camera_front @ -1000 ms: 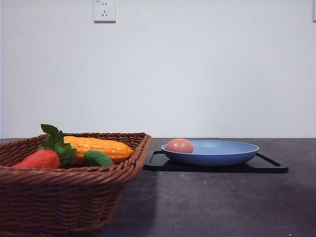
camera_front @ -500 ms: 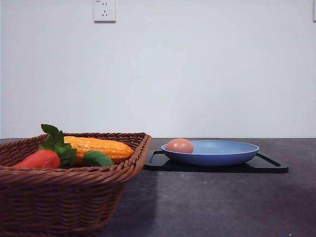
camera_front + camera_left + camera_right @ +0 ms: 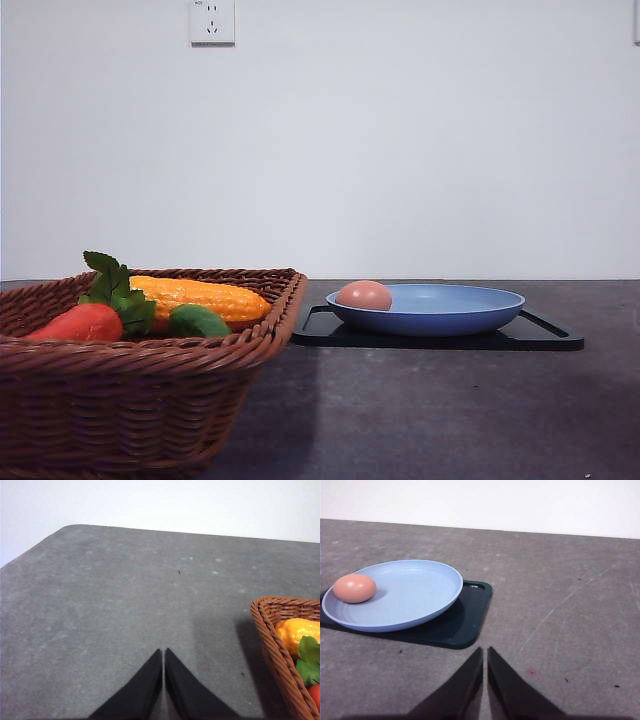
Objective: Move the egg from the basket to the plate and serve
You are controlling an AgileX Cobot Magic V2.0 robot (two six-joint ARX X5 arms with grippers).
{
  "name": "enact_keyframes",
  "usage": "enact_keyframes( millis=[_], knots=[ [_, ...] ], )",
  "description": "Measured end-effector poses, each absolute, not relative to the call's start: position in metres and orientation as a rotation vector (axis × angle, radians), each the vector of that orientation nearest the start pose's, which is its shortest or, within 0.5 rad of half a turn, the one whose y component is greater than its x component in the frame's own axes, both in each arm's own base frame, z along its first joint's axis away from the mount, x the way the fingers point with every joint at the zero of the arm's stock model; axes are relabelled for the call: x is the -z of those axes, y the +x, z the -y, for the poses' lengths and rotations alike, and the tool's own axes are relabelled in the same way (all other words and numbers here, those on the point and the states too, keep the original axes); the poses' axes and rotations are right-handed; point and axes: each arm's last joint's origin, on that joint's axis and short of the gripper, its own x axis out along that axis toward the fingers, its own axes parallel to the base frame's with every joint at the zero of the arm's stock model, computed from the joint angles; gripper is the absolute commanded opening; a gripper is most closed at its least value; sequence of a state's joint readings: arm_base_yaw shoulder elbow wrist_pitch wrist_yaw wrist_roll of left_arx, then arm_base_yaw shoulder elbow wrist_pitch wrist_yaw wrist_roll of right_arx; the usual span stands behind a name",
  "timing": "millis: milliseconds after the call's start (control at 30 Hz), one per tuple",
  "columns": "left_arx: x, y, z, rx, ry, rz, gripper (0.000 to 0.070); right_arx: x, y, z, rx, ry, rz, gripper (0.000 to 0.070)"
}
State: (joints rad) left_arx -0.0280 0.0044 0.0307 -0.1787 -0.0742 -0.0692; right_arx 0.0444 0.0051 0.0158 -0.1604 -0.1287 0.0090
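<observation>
Front view: egg (image 3: 364,295) lying in the blue plate (image 3: 470,318) at its left edge, plate resting on a black tray (image 3: 545,338), basket (image 3: 130,410) just left of the tray, holding a corn cob (image 3: 205,297), a red-orange vegetable (image 3: 80,322) and a green one (image 3: 198,321).

Right wrist view: right gripper (image 3: 485,652) closed and empty, fingertips together above bare table (image 3: 570,605) near the tray's corner.

Left wrist view: left gripper (image 3: 163,653) likewise closed on nothing, beside the basket's rim.
</observation>
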Motion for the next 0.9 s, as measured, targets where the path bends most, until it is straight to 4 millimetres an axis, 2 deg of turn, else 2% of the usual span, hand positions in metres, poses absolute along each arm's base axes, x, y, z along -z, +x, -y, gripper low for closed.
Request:
enact_keyframes(
  millis=[900],
  knots=[
    [-0.1564,0.0949,0.0005,-0.052,-0.061,-0.15,0.0,-0.1531,0.0955,-0.008,-0.172,0.015,-0.15,0.0]
  ],
)
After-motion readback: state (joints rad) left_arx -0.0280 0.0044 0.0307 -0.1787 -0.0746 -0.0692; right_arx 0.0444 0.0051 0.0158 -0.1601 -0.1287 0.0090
